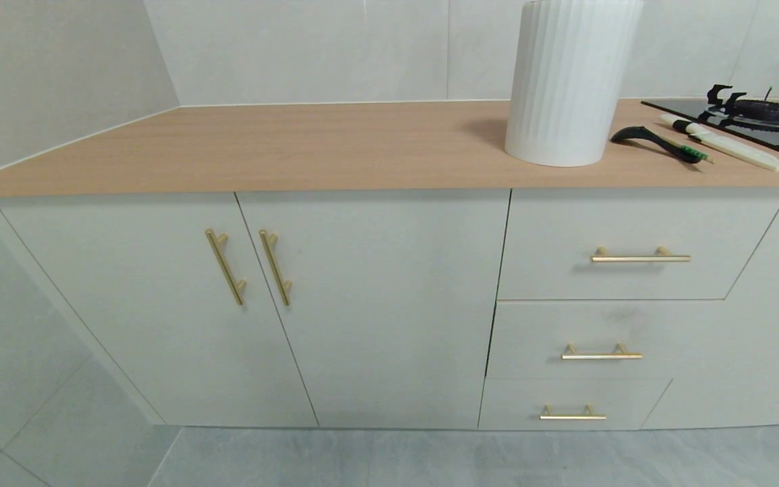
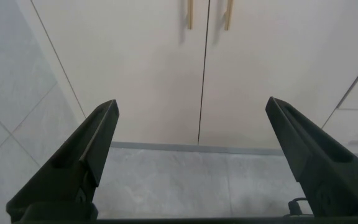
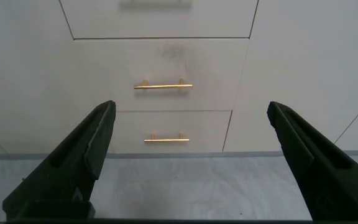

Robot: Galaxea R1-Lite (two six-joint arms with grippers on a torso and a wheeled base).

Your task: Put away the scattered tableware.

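Observation:
On the wooden countertop (image 1: 281, 145) at the right lie a black-handled utensil (image 1: 653, 143) and a cream-bladed knife (image 1: 721, 142) with a green and black handle. A tall white ribbed container (image 1: 569, 81) stands just left of them. My left gripper (image 2: 191, 115) hangs low in front of the double cabinet doors (image 2: 204, 68), open and holding nothing. My right gripper (image 3: 191, 118) hangs low before the drawers (image 3: 163, 74), open and holding nothing as well.
A black gas hob (image 1: 761, 115) sits at the countertop's far right. Below are two cabinet doors with gold handles (image 1: 247, 265) and three drawers with gold handles (image 1: 640, 257). Grey tiled floor (image 1: 389, 456) runs in front, and tiled walls (image 1: 58, 74) close the left corner.

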